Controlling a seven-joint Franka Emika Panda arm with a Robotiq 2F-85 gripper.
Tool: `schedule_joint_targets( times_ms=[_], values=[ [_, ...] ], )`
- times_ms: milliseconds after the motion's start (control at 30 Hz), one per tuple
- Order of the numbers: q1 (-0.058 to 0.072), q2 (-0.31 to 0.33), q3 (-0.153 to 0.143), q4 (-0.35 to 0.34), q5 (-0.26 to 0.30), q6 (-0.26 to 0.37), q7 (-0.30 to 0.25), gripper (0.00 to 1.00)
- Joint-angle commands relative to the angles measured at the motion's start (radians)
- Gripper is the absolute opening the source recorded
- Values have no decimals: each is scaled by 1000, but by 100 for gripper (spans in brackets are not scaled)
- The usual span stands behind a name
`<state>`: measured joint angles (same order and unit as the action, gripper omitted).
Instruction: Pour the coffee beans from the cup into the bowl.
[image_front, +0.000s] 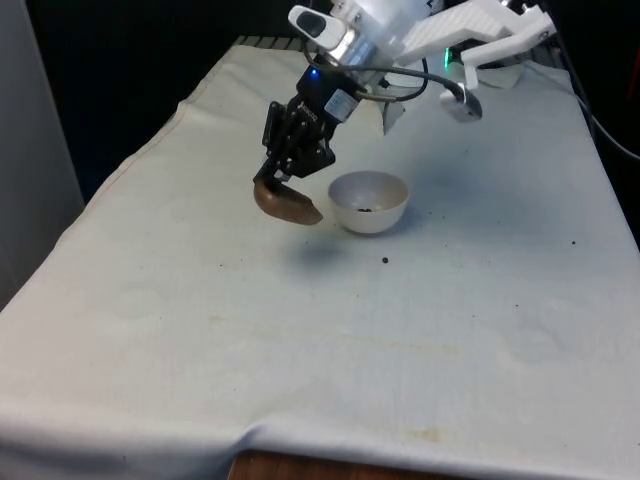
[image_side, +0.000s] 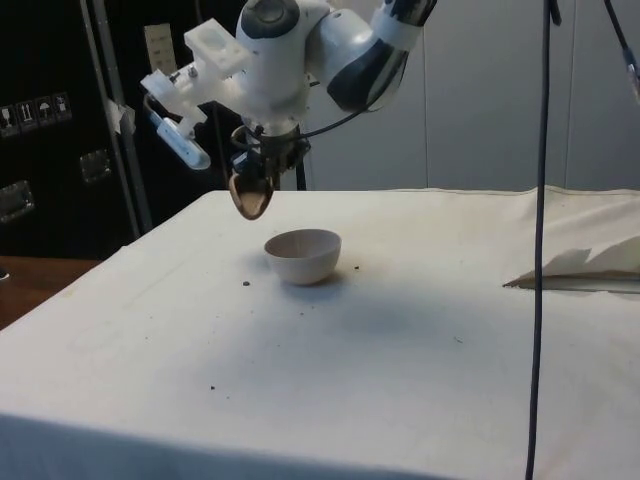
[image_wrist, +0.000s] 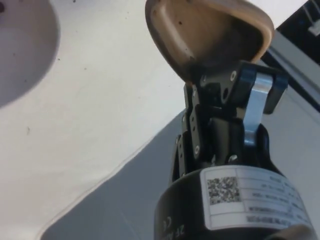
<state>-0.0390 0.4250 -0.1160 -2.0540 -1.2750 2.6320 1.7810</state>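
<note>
My gripper is shut on the rim of a brown cup, which hangs tipped on its side well above the cloth. The cup sits at the front view's left of a white bowl, a short gap apart. A few dark coffee beans lie in the bowl's bottom. From the side, the cup hangs below the gripper, above and beside the bowl. At the wrist, the cup shows a bare inside, pinched at the gripper; the bowl is off to one side.
A stray bean lies on the cloth in front of the bowl, another speck farther to the front view's right. In the side view a black cable hangs down and a folded white sheet lies at the right.
</note>
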Motion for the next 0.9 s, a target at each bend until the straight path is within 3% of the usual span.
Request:
schedule_joint_targets(
  times_ms=[0, 100, 133, 167, 400, 433, 467, 700, 733, 767, 867],
  values=[
    [-13, 5, 7, -3, 28, 23, -24, 3],
    [-16, 9, 5, -3, 57, 29, -45, 3],
    [-1, 4, -3, 1, 38, 7, -26, 3],
    [-16, 10, 5, -3, 66, 31, -52, 3],
    [-18, 18, 0, 0, 142, 46, -107, 3],
    [-4, 12, -10, 3, 123, 27, -87, 3],
    [-19, 20, 0, 1, 152, 48, -113, 3],
    [-22, 34, 0, 13, 246, 59, -182, 3],
    [-6, 29, -13, 17, 220, 41, -156, 3],
    [-23, 35, 1, 15, 256, 60, -189, 3],
    [-24, 40, 1, 19, 288, 61, -212, 3]
  ],
)
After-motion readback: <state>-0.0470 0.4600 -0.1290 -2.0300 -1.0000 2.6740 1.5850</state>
